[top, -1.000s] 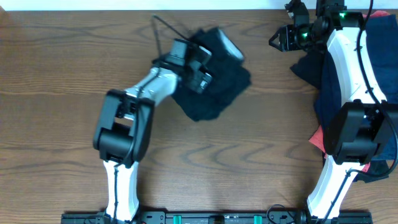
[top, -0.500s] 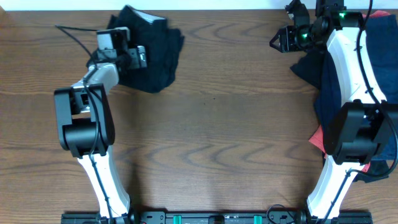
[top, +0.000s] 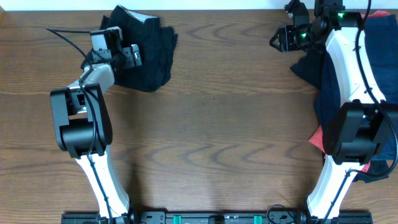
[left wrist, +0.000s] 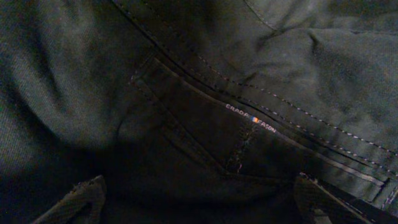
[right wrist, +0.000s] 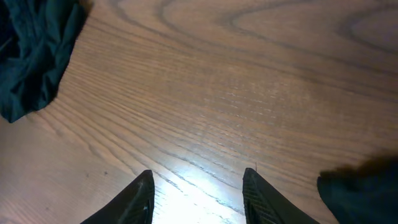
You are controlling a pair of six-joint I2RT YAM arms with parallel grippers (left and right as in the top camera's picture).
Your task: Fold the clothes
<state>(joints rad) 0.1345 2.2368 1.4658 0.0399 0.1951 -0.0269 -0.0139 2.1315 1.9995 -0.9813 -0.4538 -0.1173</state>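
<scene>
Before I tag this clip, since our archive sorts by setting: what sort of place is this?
Probably a robotics lab bench rather than a home: a left arm and right arm stand at one wooden table, with black shorts and a heap of navy and red clothes on it.

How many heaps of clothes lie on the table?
2: the black shorts at the back left, and a pile along the right edge; garments inside it may be hidden.
</scene>
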